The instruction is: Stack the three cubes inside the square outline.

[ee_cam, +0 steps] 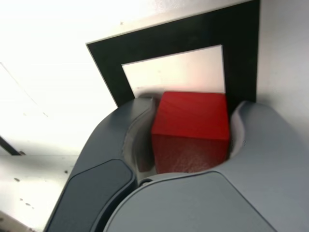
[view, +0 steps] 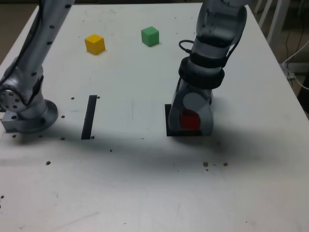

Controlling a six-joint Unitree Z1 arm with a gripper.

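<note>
The red cube (view: 189,121) (ee_cam: 190,118) sits low between my gripper's (view: 190,126) (ee_cam: 193,102) two fingers, over the square outline (view: 168,121) (ee_cam: 183,34). It covers the near part of the outline's white centre. In the wrist view a thin shadowed gap shows between one finger and the cube, so the jaws stand slightly open around it. The yellow cube (view: 95,44) and the green cube (view: 150,36) rest apart on the far side of the table, toward the exterior view's left of the gripper.
A straight black strip (view: 89,117) lies on the white table (view: 145,183) between the arm's base (view: 29,116) and the square. Small dark specks dot the tabletop. The table's right edge runs close past the arm, with chair legs beyond it.
</note>
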